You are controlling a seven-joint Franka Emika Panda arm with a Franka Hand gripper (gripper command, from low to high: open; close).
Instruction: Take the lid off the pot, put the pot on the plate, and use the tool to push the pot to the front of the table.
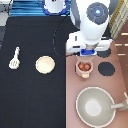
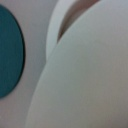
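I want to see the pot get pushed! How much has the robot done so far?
The pot shows its reddish inside, so the lid looks off. The claw hangs just above the pot, on the stove. The pot is not on the plate yet, and the tool lies untouched on the table.

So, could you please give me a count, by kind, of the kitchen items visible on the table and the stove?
pot: 1
pan: 1
plate: 1
tool: 1
burner in view: 2
Total: 6
The gripper hangs right over the pot, whose reddish inside shows. The gripper holds the lid.
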